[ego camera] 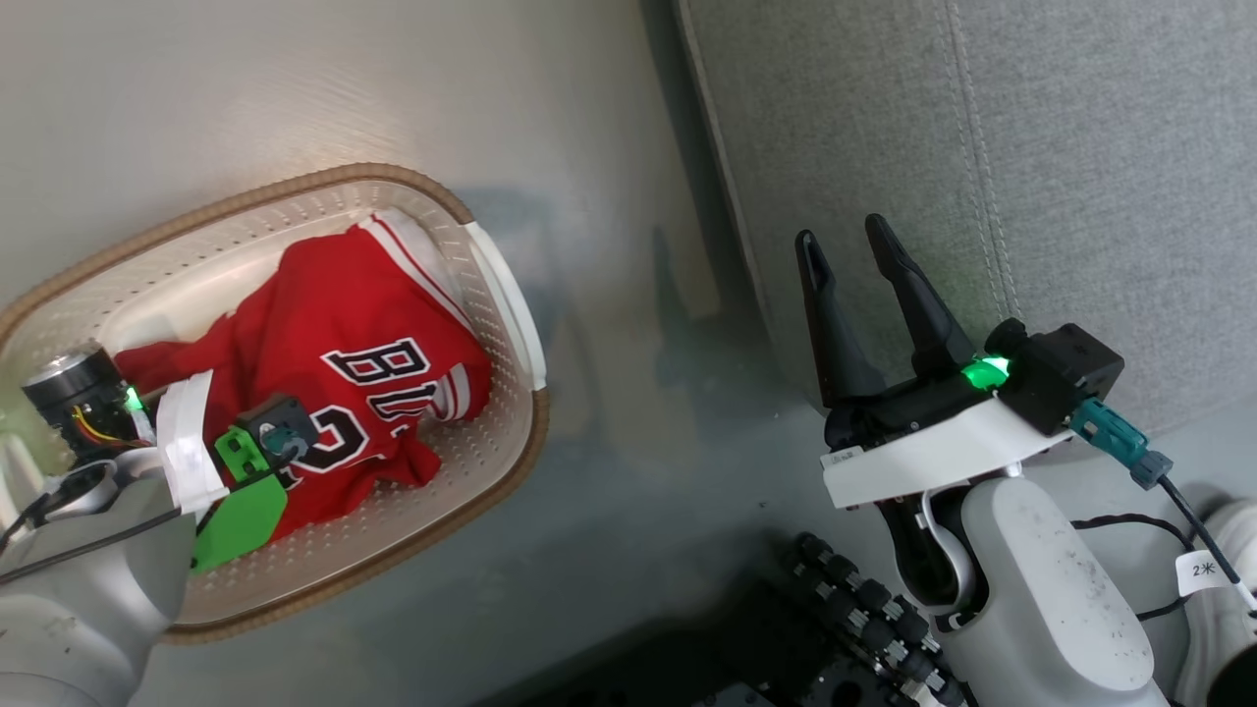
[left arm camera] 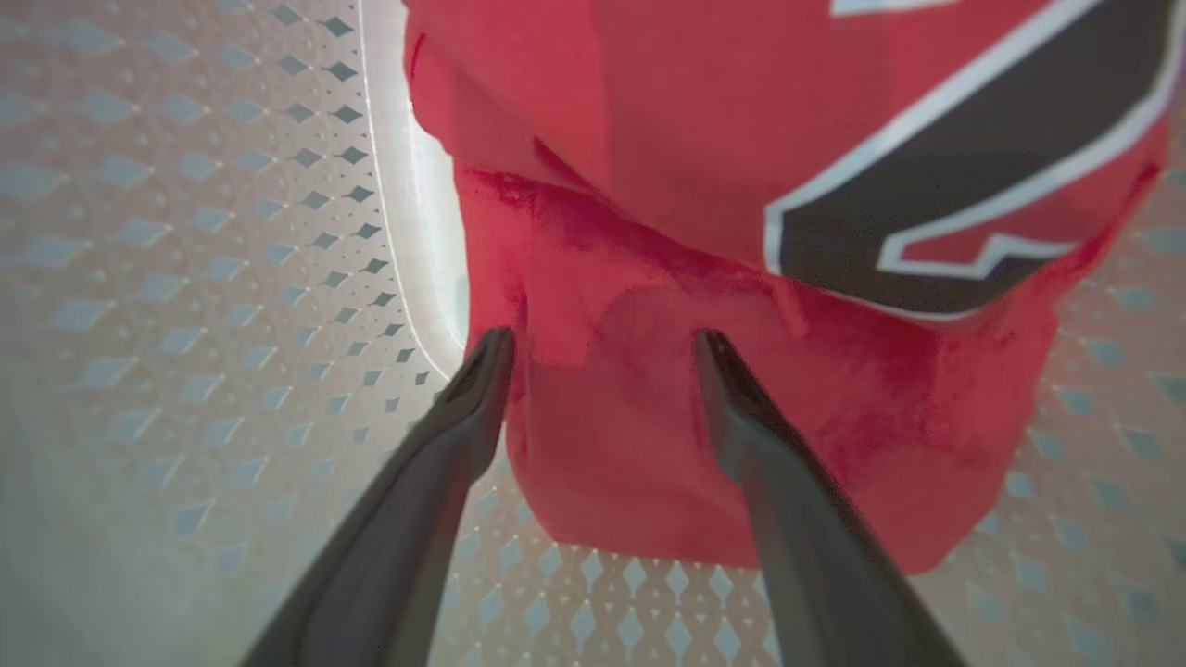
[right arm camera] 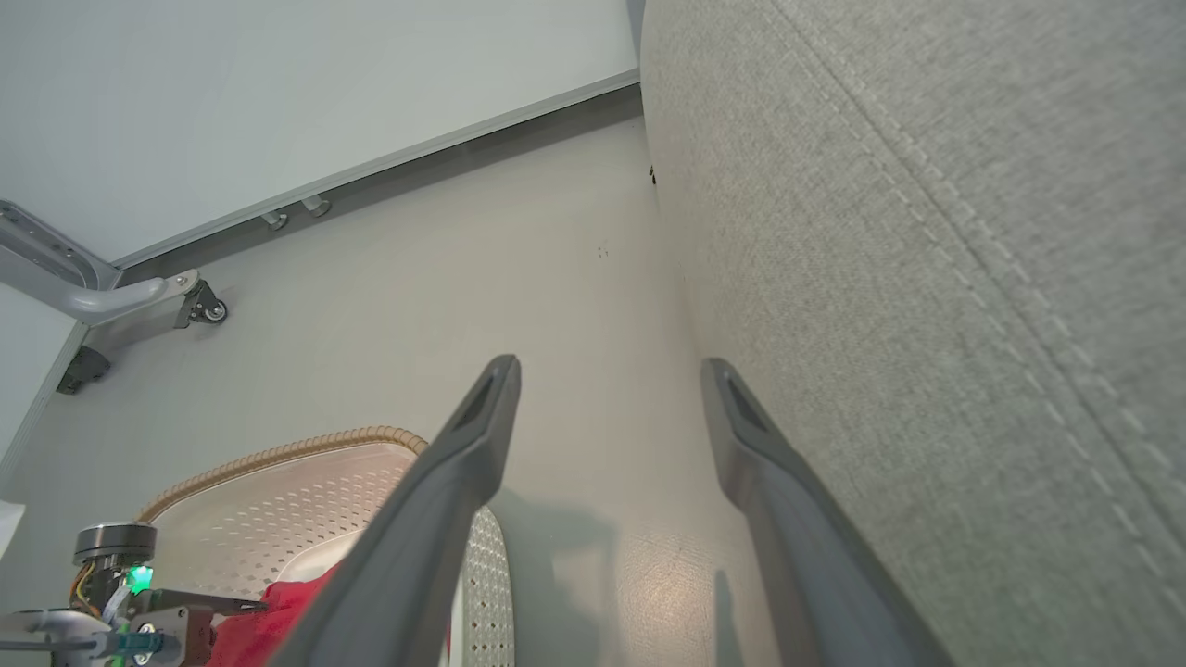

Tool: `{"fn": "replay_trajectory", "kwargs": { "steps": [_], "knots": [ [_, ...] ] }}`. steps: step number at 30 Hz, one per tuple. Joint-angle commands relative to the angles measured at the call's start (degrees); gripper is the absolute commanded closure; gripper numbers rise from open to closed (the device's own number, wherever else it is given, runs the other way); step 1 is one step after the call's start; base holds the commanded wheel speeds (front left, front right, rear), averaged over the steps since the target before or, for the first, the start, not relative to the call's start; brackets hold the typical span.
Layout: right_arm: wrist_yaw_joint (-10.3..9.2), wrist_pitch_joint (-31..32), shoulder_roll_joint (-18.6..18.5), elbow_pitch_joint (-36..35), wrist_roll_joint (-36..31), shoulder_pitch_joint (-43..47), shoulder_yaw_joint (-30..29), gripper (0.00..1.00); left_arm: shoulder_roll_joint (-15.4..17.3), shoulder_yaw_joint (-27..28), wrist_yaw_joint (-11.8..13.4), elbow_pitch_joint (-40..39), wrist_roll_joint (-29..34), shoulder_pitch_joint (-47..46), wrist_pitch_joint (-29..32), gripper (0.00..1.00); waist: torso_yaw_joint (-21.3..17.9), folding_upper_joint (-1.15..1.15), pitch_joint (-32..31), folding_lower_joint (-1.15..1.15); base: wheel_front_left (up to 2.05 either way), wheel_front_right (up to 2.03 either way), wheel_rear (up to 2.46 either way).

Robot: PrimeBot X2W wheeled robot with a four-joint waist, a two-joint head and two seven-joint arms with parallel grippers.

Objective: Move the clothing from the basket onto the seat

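The clothing [ego camera: 344, 344], red with dark white-edged lettering and white-striped trim, lies crumpled in the cream perforated basket [ego camera: 491, 285] on the floor at the left. My left wrist [ego camera: 196, 442] hangs over the basket's near end. My left gripper [left arm camera: 604, 335] is open down inside the basket, its two fingers either side of a fold of the red clothing [left arm camera: 649, 417], not closed on it. My right gripper [ego camera: 843, 233] stands open and empty at the edge of the grey seat [ego camera: 1080, 147]. The same open right gripper [right arm camera: 607, 363] sits between the basket [right arm camera: 278, 454] and the seat [right arm camera: 927, 278].
Pale floor [ego camera: 628, 393] separates basket and seat. A grey metal leg with caster wheels [right arm camera: 139, 306] stands by the wall's baseboard. My dark base [ego camera: 845, 628] and a tagged cable [ego camera: 1203, 570] are at the lower right.
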Motion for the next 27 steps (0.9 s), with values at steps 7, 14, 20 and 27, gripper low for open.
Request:
{"fn": "replay_trajectory", "kwargs": {
  "steps": [7,14,20,27],
  "knots": [
    [0.00,-0.2,0.1,0.0,1.4,-0.5,0.8,0.00,2.2,-0.8,-0.1,0.1,-1.8,-2.3,8.0,0.00,-3.6,0.00,3.6,-0.01,0.00,0.00,0.00],
    [0.00,-0.2,0.1,-0.7,2.7,-1.2,1.4,0.00,3.5,-4.9,-0.1,0.2,-4.9,-4.7,12.9,0.00,-5.3,0.00,6.3,-0.01,0.00,0.00,0.00],
    [-0.01,-0.2,0.0,-1.5,2.6,-0.9,1.1,0.00,3.8,-7.9,-0.2,0.2,-9.2,-6.2,16.4,0.00,-5.5,0.00,7.4,-0.01,0.00,0.00,0.00],
    [0.00,-0.2,-0.1,-1.6,2.1,-1.4,0.9,0.00,4.6,-13.4,-0.1,0.2,-14.8,-6.3,17.7,1.00,-5.7,0.00,7.8,-0.01,0.00,0.00,0.00]
  ]
}}
